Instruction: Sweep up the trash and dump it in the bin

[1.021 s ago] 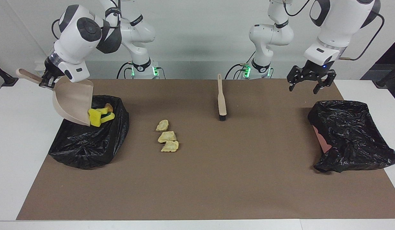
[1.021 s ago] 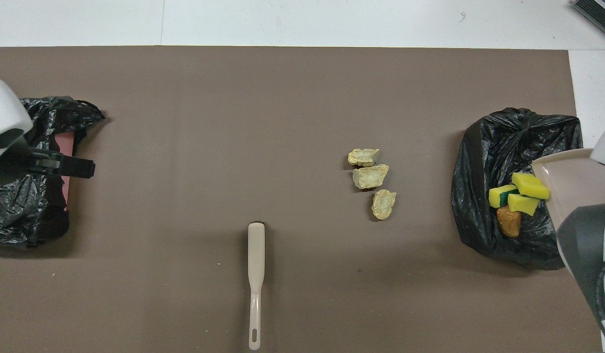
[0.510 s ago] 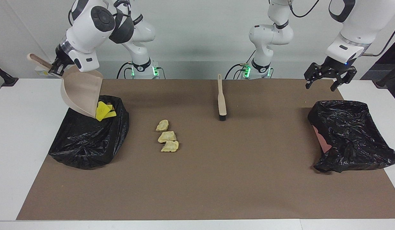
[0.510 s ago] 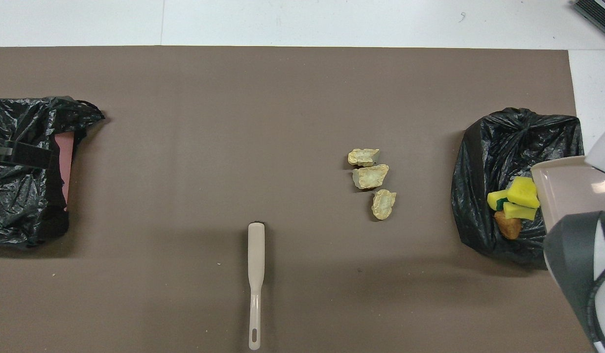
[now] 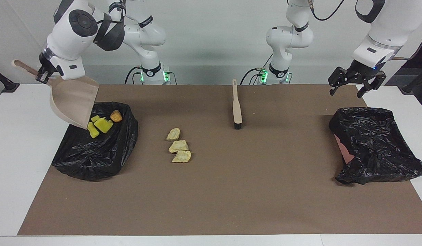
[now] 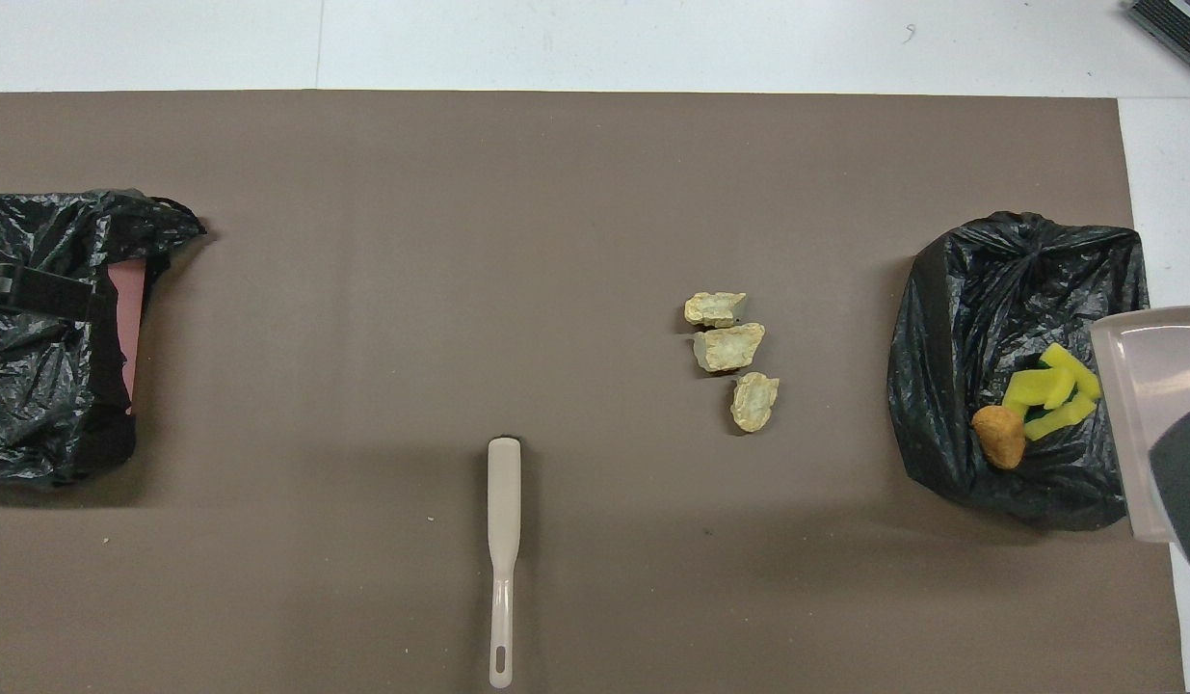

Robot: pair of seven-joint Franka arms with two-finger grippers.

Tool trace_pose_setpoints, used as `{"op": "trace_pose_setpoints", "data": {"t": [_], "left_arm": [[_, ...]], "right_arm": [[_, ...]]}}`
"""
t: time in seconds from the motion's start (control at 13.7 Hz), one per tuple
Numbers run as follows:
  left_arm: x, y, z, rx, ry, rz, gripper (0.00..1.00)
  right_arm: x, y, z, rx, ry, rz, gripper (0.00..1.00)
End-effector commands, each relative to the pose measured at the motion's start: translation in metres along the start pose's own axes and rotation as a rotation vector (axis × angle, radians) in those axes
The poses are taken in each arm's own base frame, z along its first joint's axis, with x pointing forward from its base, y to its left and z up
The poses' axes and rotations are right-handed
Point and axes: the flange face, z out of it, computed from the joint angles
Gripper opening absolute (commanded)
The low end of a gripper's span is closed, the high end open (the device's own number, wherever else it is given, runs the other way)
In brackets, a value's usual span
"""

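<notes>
My right gripper [image 5: 42, 73] is shut on the handle of the beige dustpan [image 5: 72, 104], which hangs tilted with its lip over the black-bagged bin [image 5: 94, 153] at the right arm's end. Three yellow sponge pieces [image 5: 99, 124] and the orange-brown lump [image 5: 116, 116] lie inside that bin; the overhead view shows them too, the yellow pieces [image 6: 1052, 395] beside the lump [image 6: 999, 436]. Three pale beige pieces [image 5: 178, 146] lie in a row on the brown mat beside the bin. My left gripper [image 5: 347, 89] hangs open and empty in the air near the second bin.
A beige brush [image 5: 236, 104] lies on the mat close to the robots, bristles pointing away from them. A second black-bagged bin [image 5: 375, 143] with a pink wall showing stands at the left arm's end. The brown mat [image 5: 231, 198] covers most of the white table.
The yellow pieces shifted inside the bin. The dustpan drew back toward the table's end. My left gripper rose and moved away from the table's middle.
</notes>
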Motion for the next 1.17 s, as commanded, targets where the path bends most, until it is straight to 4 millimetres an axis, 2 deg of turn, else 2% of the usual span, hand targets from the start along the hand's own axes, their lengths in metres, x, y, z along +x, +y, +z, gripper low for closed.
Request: {"op": "trace_pose_setpoints", "data": {"t": [0.0, 0.07, 0.15, 0.22, 0.44, 0.58, 0.8, 0.95, 1.09], "left_arm": [[0.000, -0.003, -0.004, 0.001, -0.013, 0.010, 1.00], [0.000, -0.003, -0.004, 0.001, -0.013, 0.010, 1.00], [-0.001, -0.002, -0.004, -0.001, -0.012, 0.011, 1.00], [-0.002, -0.004, -0.004, -0.002, -0.017, 0.008, 1.00], [-0.001, -0.003, -0.003, -0.002, -0.019, 0.008, 1.00], [-0.002, -0.003, -0.004, -0.002, -0.017, 0.008, 1.00], [-0.002, -0.003, -0.004, -0.002, -0.019, 0.008, 1.00], [-0.002, -0.003, -0.003, -0.001, -0.020, 0.007, 1.00], [-0.001, -0.003, -0.003, -0.002, -0.020, 0.007, 1.00]], "right_arm": [[-0.011, -0.012, -0.023, 0.012, 0.016, 0.029, 0.00], [-0.013, -0.015, -0.031, 0.027, 0.048, 0.078, 0.00], [-0.003, -0.017, -0.043, 0.029, 0.098, 0.117, 0.00], [0.002, -0.021, -0.045, 0.055, 0.129, 0.178, 0.00], [0.030, -0.025, -0.068, 0.073, 0.227, 0.345, 0.00], [0.060, -0.030, -0.097, 0.089, 0.294, 0.460, 0.00], [0.102, -0.026, -0.120, 0.183, 0.451, 0.692, 0.00], [0.144, -0.017, -0.137, 0.244, 0.489, 0.826, 0.00], [0.196, -0.008, -0.161, 0.337, 0.542, 1.015, 0.00]]}}
